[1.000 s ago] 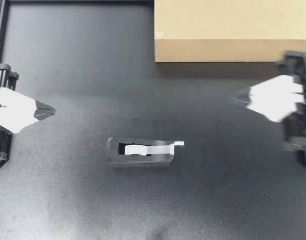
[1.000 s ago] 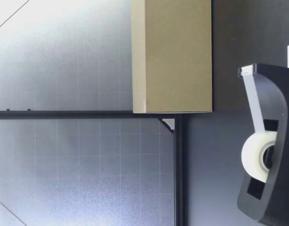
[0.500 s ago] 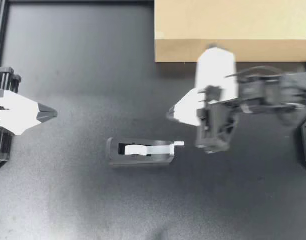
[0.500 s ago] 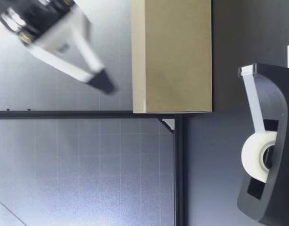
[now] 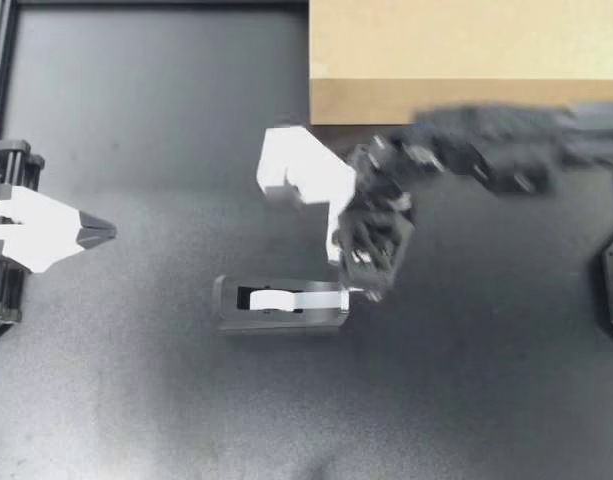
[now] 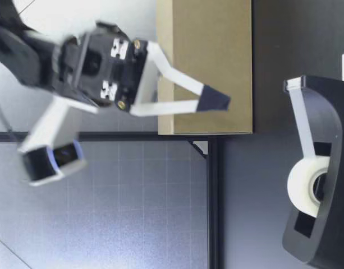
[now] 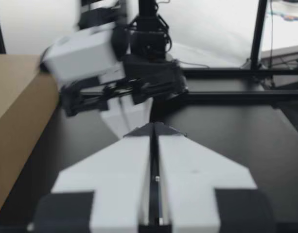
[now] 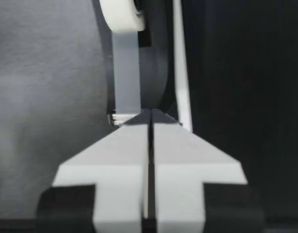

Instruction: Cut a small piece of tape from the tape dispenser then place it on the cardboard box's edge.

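The black tape dispenser lies mid-table with a white tape roll, and its strip runs to the cutter end. My right gripper is shut and empty, pointing down just above that cutter end. In the low view my right gripper hangs above the dispenser, clear of the tape roll. In the right wrist view the shut tips sit over the tape strip's free end. My left gripper is shut and empty at the left edge. The cardboard box stands at the back right.
The black table frame runs behind the dispenser in the low view. In the left wrist view my shut left gripper points at my right arm, with the box to one side. Dark matte table surrounds the dispenser.
My right arm has swung in from the right edge, past the box front, and tipped down over the dispenser's cutter end. The left arm and the dispenser have stayed put.
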Controlling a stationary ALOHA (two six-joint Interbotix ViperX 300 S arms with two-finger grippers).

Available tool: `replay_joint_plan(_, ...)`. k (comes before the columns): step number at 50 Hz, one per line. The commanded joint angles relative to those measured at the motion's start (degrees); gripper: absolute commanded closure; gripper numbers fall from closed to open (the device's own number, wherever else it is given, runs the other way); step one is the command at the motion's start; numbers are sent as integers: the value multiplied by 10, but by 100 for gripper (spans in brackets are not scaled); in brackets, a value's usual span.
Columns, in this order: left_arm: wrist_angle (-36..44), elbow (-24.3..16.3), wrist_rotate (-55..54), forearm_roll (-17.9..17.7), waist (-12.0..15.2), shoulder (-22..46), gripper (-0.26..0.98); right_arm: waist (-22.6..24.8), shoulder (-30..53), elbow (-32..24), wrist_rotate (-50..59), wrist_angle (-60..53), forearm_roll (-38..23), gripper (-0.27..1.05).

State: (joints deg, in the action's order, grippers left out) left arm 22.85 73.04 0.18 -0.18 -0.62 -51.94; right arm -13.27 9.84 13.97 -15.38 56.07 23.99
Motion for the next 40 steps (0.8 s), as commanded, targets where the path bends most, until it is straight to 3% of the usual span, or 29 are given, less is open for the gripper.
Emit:
replay_joint_plan(1,6,-5,-3,0,-1,4,84,-34,18,-33,-64,41,98,89)
replay_joint_plan(8,6,-5,-4,0,-1,5,84,-70,62,-63,-132,110,177,84)
replay_joint_plan(16,6,-4,-4,0,-1,5,84,-84,96,-93,-135,137,178,68)
replay_joint_plan(24,6,2,-2,-1,-1,5,84,-84,120,-105,-134,139,178,43)
replay_joint_plan(40,6,5,3,0,0,5,84,-76,150,-105,-135,156,225,42)
